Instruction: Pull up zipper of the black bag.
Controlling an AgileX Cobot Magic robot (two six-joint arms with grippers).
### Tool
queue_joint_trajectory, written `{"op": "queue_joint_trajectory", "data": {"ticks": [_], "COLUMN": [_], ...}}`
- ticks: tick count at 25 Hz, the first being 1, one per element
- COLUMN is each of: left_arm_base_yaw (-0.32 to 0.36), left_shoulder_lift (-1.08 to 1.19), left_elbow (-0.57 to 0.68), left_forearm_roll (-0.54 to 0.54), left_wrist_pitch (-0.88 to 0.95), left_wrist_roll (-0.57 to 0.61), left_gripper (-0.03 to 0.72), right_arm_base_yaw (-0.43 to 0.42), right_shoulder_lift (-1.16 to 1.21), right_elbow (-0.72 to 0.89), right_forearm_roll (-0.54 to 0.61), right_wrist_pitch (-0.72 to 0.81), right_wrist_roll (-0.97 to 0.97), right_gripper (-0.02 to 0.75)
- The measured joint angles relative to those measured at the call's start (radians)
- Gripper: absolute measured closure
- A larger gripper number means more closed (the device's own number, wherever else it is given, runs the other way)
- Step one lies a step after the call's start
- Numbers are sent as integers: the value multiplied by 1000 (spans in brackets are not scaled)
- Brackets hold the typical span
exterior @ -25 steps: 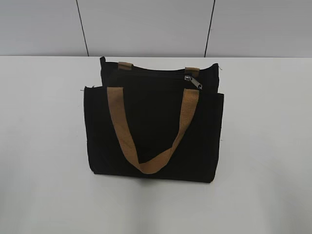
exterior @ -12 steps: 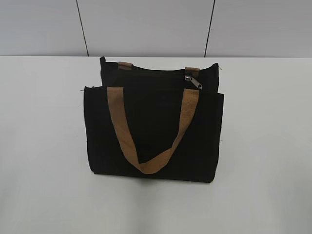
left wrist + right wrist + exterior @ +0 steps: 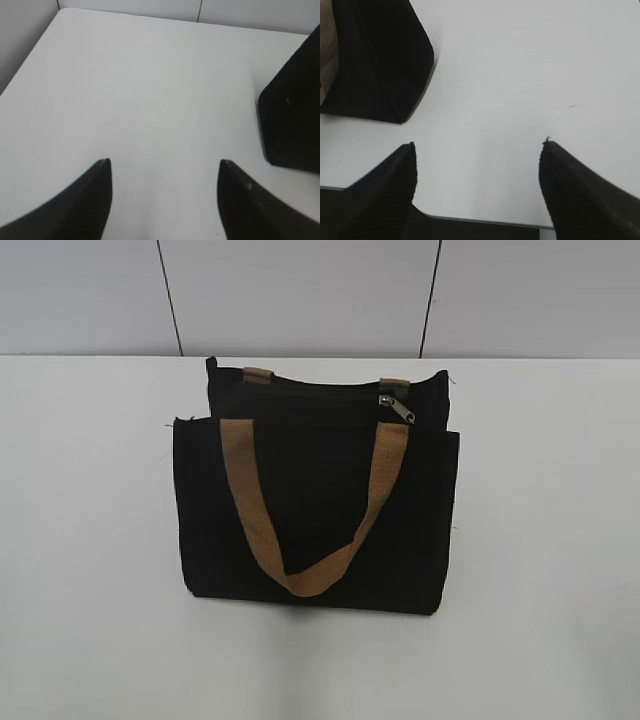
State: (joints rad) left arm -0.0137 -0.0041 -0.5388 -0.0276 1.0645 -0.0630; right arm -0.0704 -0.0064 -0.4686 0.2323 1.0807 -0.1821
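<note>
The black bag (image 3: 310, 510) stands in the middle of the white table in the exterior view, with a tan handle (image 3: 300, 510) hanging down its front. The silver zipper (image 3: 397, 408) pull sits on the top edge near the right end. Neither gripper shows in the exterior view. My left gripper (image 3: 165, 165) is open and empty over bare table, with a corner of the bag (image 3: 295, 120) to its right. My right gripper (image 3: 477, 147) is open and empty over the table's near edge, with the bag's corner (image 3: 380, 65) to its upper left.
The white table (image 3: 540, 540) meets a grey panelled wall (image 3: 300, 295) at the back. The table's front edge (image 3: 480, 220) shows in the right wrist view. A wall runs along the table's left side (image 3: 20, 35) in the left wrist view.
</note>
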Motion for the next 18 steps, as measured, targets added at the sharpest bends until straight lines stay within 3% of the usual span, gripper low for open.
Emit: {"op": "queue_joint_trajectory", "data": {"ticks": [18], "left_arm_base_yaw": [22], "left_shoulder_lift": [0], "left_elbow": [0], "left_forearm_roll": [1], "left_wrist_pitch": [0], "left_wrist_roll": [0], "left_gripper": [200], "right_arm_base_yaw": [0], "right_shoulder_lift": [-1], "right_elbow": [0], "right_forearm_roll": [1], "right_wrist_pitch": [-3], "right_wrist_roll": [0], "right_gripper": [162]}}
